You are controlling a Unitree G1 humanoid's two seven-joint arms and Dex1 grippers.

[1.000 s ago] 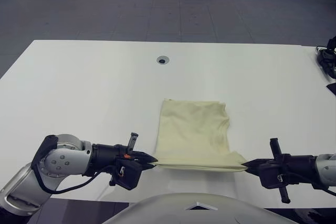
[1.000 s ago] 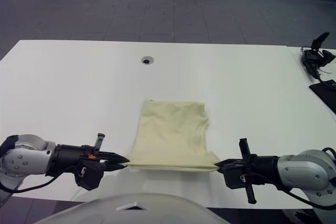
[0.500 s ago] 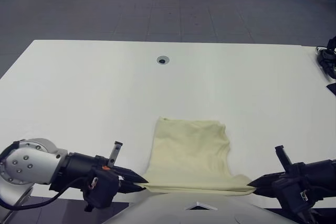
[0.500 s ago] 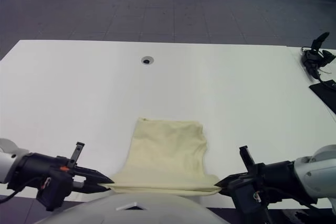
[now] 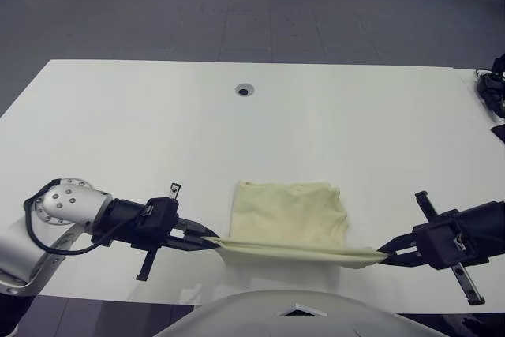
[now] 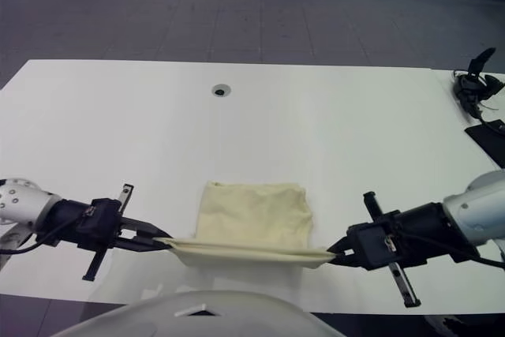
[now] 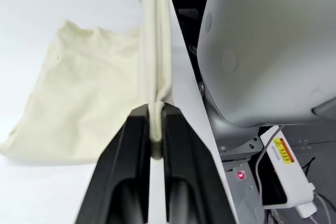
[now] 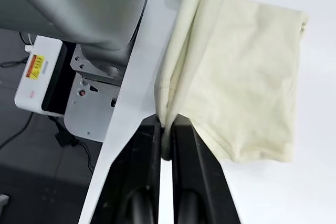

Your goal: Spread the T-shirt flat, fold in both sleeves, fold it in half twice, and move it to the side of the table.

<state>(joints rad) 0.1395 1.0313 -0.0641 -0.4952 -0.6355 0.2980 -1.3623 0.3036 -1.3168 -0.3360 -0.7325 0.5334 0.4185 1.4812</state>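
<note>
The yellow T-shirt (image 5: 288,211) is laid on the white bench (image 5: 142,140), near its front edge. One front corner is pinched tight by the left hand (image 5: 210,242), the other by the right hand (image 5: 384,252). The front hem is held up, stretched between them.

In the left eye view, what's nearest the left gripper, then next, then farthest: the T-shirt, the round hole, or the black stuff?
1. T-shirt: its near corner is pinched in the left gripper.
2. Round hole: farther back, mid-table.
3. Black stuff: at the table's far right edge.
</note>
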